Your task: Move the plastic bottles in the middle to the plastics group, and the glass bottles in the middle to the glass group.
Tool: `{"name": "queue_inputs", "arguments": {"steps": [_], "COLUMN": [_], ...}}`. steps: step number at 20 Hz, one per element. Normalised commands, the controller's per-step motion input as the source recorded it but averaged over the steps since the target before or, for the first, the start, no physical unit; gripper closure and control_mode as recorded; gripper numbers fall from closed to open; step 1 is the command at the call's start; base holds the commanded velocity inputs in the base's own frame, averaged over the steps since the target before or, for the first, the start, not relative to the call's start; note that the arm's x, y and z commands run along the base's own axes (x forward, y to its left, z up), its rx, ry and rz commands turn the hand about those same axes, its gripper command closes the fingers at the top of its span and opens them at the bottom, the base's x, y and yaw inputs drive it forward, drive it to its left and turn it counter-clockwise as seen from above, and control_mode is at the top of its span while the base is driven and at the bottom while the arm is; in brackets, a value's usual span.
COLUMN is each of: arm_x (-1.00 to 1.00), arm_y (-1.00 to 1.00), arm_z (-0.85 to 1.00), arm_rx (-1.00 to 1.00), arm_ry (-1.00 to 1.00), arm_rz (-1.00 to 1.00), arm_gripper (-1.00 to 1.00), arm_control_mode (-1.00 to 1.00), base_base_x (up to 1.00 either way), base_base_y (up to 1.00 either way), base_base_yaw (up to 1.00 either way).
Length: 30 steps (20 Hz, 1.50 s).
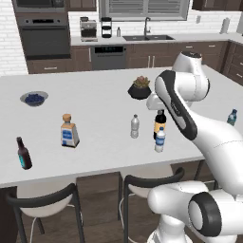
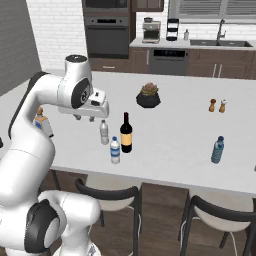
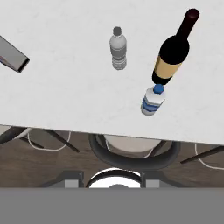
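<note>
Evidently I had the tool (image 2: pixel 84 118) parked high above the worktop (image 1: pixel 95 142), clear of every bottle and carrying nothing; whether its fingers stood apart or together I could not tell. That height was, in my judgement, a survey position ahead of a first pick.

The three middle items stood upright near the front edge: the plain greyish water bottle (image 3: pixel 117 52) apart to one side, the blue-labelled water bottle (image 3: pixel 153 101) just beside the dark wine bottle (image 3: pixel 171 57). I judged that close pairing a collision risk for any descent.

The hand view showed the gap between these three from above. The left base view showed the glass group, namely the cork-stoppered clear bottle (image 1: pixel 69 131) and the small brown bottle (image 1: pixel 23 154), at the far left. The right base view gave the clearer look at the teal-blue bottle (image 2: pixel 217 149) of the plastics group, well apart at the right.
</note>
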Motion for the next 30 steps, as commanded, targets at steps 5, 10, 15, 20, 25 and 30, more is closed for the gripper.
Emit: {"name": "queue_inputs", "arguments": {"steps": [5,10,15,20,25,30], "arm_x": [-0.07,-0.02,0.12,0.26,0.00,0.00], "arm_y": [0.00,-0.12,-0.01,-0.16,-0.17,-0.21], "arm_z": [-0.19,-0.54,-0.20,-0.01,0.00,0.00], "arm_rx": [-0.04,-0.06,-0.04,0.00,-0.01,-0.01], "arm_ry": [0.15,0.25,-0.01,-0.18,-0.07,-0.02], "arm_rz": [0.00,0.00,0.00,0.00,-0.02,-0.09], "arm_gripper": [-1.00,-1.00,-1.00,-1.00,-1.00,-1.00], "arm_control_mode": [-1.00,-1.00,-1.00,-1.00,-1.00,-1.00], "base_base_x": [0.00,0.00,0.00,0.00,0.00,0.00], "base_base_y": [0.00,0.00,0.00,0.00,0.00,0.00], "base_base_yaw": [0.00,0.00,0.00,0.00,0.00,0.00]}}
